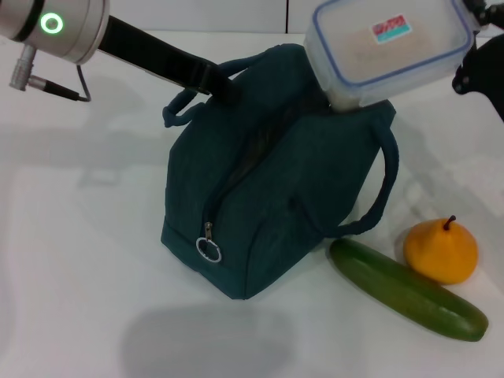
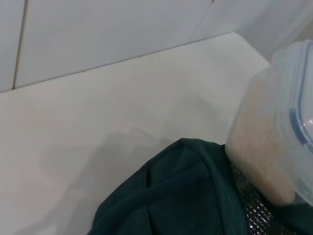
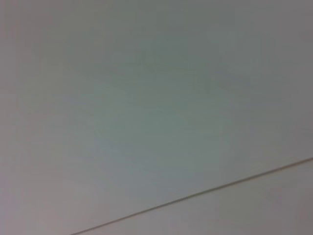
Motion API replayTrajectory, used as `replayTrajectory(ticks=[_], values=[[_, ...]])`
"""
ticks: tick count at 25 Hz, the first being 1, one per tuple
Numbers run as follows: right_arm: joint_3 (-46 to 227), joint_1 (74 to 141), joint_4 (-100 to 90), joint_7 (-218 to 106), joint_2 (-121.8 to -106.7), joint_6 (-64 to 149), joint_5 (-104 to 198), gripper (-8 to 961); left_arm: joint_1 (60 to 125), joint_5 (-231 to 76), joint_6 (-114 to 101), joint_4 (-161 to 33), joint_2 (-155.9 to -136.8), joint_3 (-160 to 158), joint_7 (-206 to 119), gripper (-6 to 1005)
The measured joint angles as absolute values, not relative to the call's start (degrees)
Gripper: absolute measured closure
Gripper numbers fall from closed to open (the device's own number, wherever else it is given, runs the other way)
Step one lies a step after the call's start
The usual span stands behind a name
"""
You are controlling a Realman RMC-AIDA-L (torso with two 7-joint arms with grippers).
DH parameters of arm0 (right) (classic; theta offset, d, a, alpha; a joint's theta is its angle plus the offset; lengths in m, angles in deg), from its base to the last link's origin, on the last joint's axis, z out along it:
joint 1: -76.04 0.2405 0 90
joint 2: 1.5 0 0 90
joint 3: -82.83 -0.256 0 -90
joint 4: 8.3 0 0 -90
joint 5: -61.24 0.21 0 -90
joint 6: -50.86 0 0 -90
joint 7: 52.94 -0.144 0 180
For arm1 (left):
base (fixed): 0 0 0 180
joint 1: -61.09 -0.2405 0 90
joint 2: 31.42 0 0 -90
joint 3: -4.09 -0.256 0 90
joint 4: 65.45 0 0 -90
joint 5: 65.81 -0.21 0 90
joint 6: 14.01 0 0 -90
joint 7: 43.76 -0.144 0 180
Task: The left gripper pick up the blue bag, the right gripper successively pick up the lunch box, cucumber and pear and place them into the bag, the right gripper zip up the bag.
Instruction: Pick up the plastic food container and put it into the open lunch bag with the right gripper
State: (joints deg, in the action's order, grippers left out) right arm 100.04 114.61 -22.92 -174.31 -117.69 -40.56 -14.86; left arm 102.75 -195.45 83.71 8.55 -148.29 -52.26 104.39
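The large dark teal fabric bag (image 1: pixel 272 181) stands mid-table, its far top edge pinched by the black left gripper (image 1: pixel 227 87). The clear blue-rimmed lunch box (image 1: pixel 390 51) hangs tilted over the bag's far right end, its lower corner at the opening; the right gripper (image 1: pixel 476 59) holds its far side, so the drop is downward and leftward.

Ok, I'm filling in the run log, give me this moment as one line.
left tool: at blue bag top | right tool: carrying lunch box above bag | cucumber, pear: on table
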Motion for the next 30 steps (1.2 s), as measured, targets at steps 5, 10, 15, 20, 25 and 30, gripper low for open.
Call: replayTrajectory(ticks=[5,10,15,20,25,30], values=[[99.1,115.1,-22.5,-174.3,-117.69,-41.1,-14.9,821,102.9,-195.3,83.7,8.6,-148.26,-52.2,104.4,958],[99.1,116.0,-22.3,-174.3,-117.69,-41.0,-14.6,820,103.2,-195.2,83.7,8.6,-148.27,-52.2,104.6,957],[99.0,117.1,-22.3,-173.7,-117.69,-40.5,-14.7,818,103.6,-195.1,83.7,8.6,-148.30,-52.2,105.6,957],[99.1,117.9,-22.9,-171.1,-117.70,-39.1,-15.2,817,104.4,-195.1,83.8,8.6,-148.29,-52.2,107.0,957],[99.1,117.5,-23.2,-169.4,-117.69,-38.1,-17.8,816,104.7,-195.0,83.7,8.5,-148.25,-51.0,107.9,956],[99.3,116.2,-23.3,-167.5,-117.69,-37.1,-18.8,815,104.7,-193.5,83.7,8.2,-148.26,-50.7,108.9,956]])
